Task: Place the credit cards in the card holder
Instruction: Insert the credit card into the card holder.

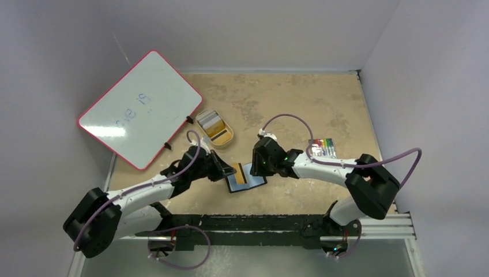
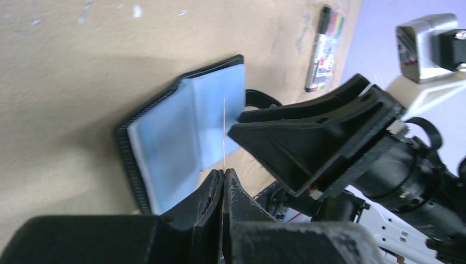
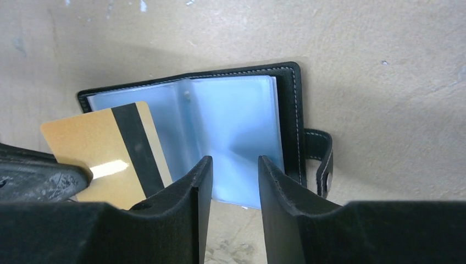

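The card holder lies open near the front middle of the table, blue lining up, its snap tab on one side. My left gripper is shut on a gold credit card with a black stripe and holds it over the holder's left page. In the left wrist view the card shows edge-on above the holder, gripped between my shut jaws. My right gripper is open and empty, just above the holder's right page. More cards lie in the gold oval tin.
A pink-rimmed whiteboard lies at the back left, next to the tin. A small multicoloured striped item lies just behind the right forearm, also in the left wrist view. Walls close in the tan table.
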`<state>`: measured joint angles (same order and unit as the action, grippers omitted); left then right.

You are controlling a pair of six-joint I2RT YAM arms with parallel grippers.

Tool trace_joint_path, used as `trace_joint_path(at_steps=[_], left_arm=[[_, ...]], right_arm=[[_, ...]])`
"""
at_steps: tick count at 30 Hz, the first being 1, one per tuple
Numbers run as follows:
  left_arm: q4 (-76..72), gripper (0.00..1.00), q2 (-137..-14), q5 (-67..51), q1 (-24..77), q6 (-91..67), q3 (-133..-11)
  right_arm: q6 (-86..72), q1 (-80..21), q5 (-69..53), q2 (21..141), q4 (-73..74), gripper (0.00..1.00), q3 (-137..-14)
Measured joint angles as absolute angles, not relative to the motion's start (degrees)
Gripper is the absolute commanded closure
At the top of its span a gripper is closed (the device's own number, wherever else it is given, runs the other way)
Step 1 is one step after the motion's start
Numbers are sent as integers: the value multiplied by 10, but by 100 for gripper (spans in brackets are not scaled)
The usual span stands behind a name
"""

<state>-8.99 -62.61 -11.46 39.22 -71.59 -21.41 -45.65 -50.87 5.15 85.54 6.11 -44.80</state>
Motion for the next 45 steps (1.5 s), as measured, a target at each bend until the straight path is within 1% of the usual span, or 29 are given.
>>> trace_joint_path(at_steps=[8,22,31,36,45], left_arm=[[-143,100,-654,-102,395,-730,-171],[-207,100,-740,-115,395,-721,-167],[-227,100,-740,-128,395,-718,-156],[-206,100,-726,-131,395,-712,-157],[-167,100,-693,-130,395,-702,-194]], right_arm=[[-467,-509,65,855,58,65,-417],[-478,-509,65,851,40,66,-407],[-480,-509,65,851,35,69,-405],[-481,-509,65,851,35,71,-404],[-487,-509,65,849,33,71,-401]])
